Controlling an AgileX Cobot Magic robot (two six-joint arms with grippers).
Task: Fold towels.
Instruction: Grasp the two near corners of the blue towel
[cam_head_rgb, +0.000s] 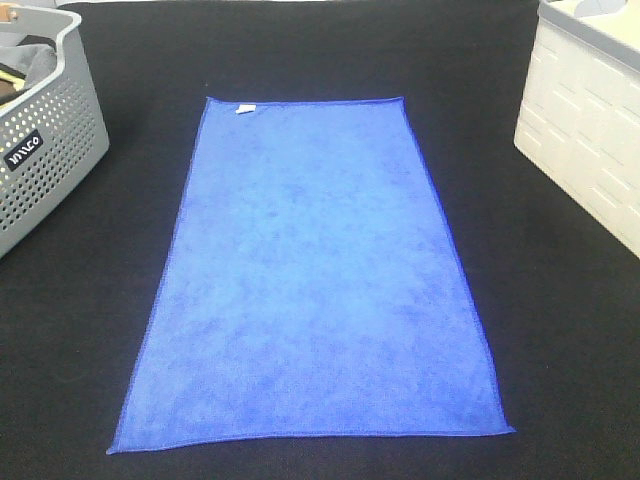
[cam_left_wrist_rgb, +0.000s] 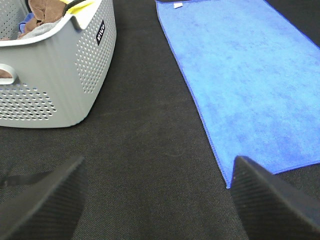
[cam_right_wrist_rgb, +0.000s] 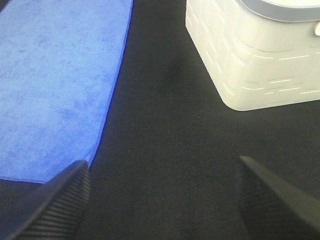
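Note:
A bright royal-blue towel (cam_head_rgb: 315, 275) lies spread flat, one layer, in the middle of the black table. A small white tag (cam_head_rgb: 246, 107) sits at its far left corner. Neither gripper shows in the exterior view. In the left wrist view my left gripper (cam_left_wrist_rgb: 157, 200) is open and empty above bare black cloth, left of the towel (cam_left_wrist_rgb: 250, 75) and near its front left corner. In the right wrist view my right gripper (cam_right_wrist_rgb: 162, 200) is open and empty above bare cloth, right of the towel (cam_right_wrist_rgb: 55, 85) near its front right corner.
A grey perforated basket (cam_head_rgb: 45, 140) holding other cloths stands at the far left, also in the left wrist view (cam_left_wrist_rgb: 55, 75). A cream-white bin (cam_head_rgb: 585, 130) stands at the far right, also in the right wrist view (cam_right_wrist_rgb: 255, 55). The table cover (cam_head_rgb: 90, 330) is black.

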